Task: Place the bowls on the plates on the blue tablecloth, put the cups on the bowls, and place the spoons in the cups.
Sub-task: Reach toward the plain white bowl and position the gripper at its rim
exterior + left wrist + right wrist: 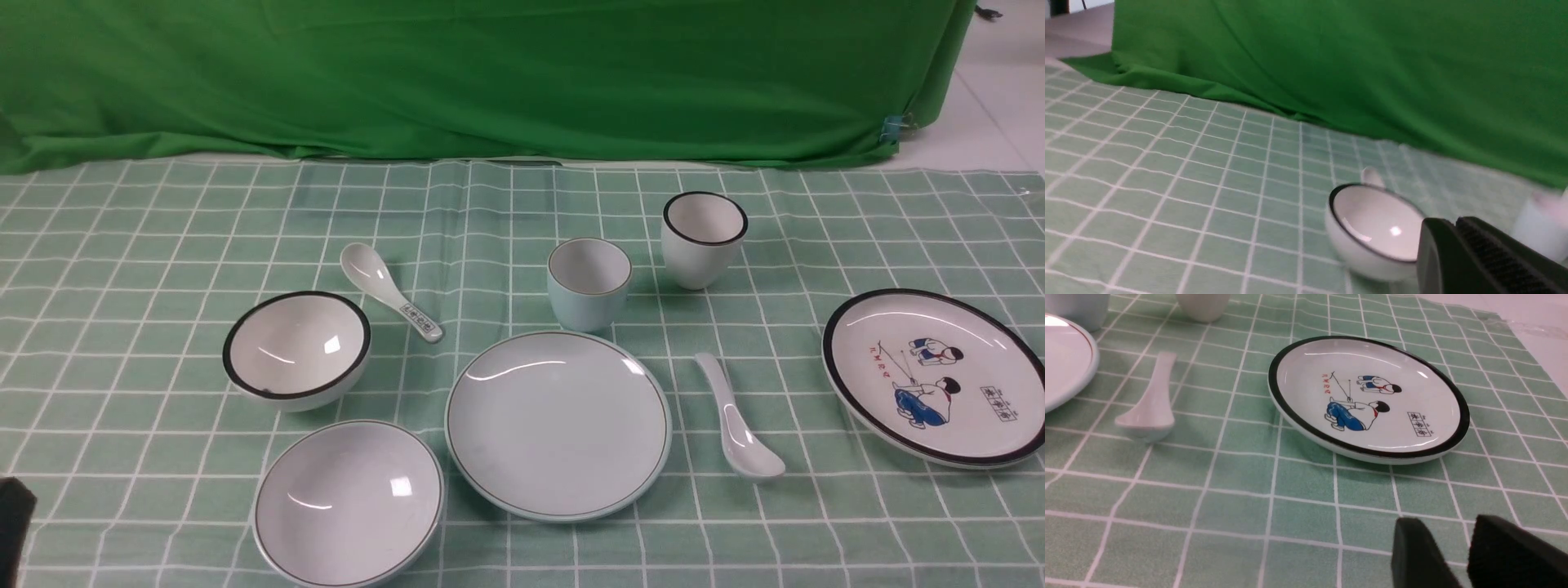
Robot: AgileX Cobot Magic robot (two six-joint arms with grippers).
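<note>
While left claw (1455,223) closed, right claw (1447,522) ajar, empty: two each bowls (296,347) (349,502), plates (559,425) (980,351), cups (589,282) (704,237), spoons (390,290) (739,420)

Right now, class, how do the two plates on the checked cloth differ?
The pale blue plate is plain; the white plate carries cartoon figures. The pale blue plate has a thin dark rim line; the white plate has a broad black rim. The pale blue plate lies centrally; the white plate lies to the robot's right. Both are round, glossy and bare.

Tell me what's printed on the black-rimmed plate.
Black-rimmed plate: two cartoon figures in blue and white, plus red lettering; clearest in right wrist view.
</note>
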